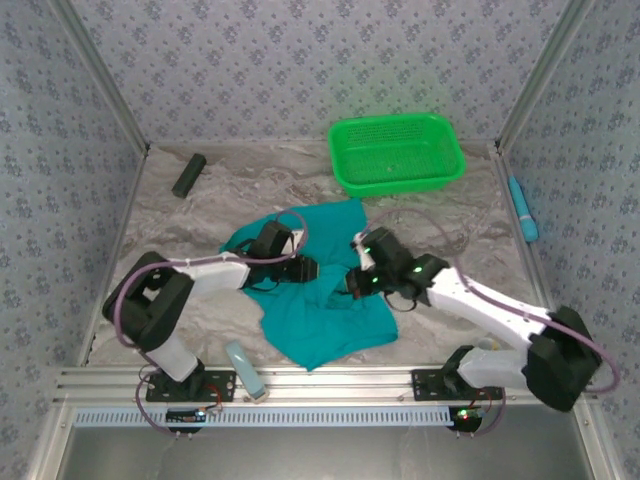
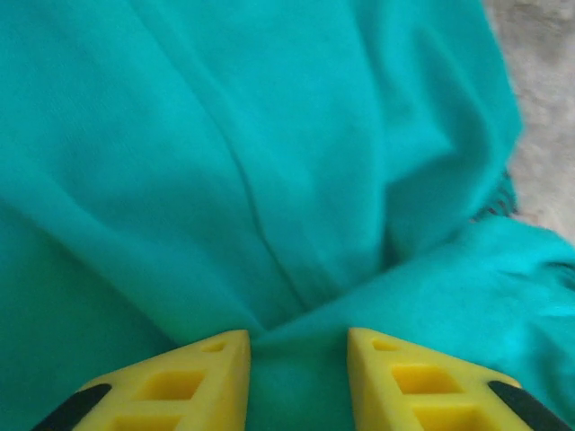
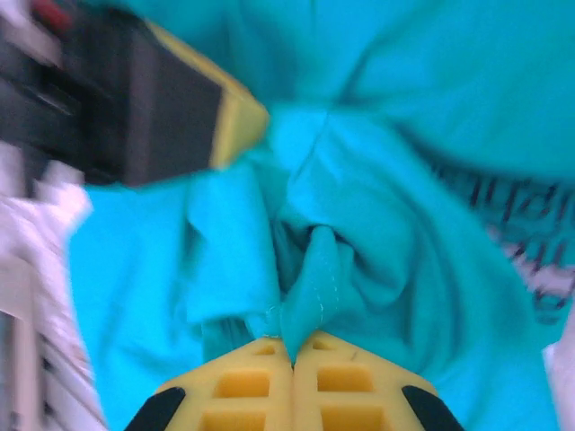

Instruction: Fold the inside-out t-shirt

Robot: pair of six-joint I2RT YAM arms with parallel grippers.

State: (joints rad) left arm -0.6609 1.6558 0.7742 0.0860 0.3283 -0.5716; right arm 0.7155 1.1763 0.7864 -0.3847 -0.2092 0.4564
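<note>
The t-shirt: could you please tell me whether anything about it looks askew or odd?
Yes. The t-shirt lies crumpled and slanted on the table, not flat. The right gripper is shut on a stitched ridge of it, and folds gather into the left gripper. No damage shows.

Garments: 1, the inside-out t-shirt, teal, mid-scene.
Baskets: 1, green mesh basket, far right.
Dark blocks: 1, dark block, far left.
Blue stick-shaped items: 1, blue stick, right side.
Pale blue items: 1, pale blue piece, near left; kind cannot be told.
Loose items in all: 5, one of each kind.
Arms: 2, left arm and right arm.
Grippers: 2, left gripper and right gripper.
Yellow fingers: 2 per gripper, 4 counted.
</note>
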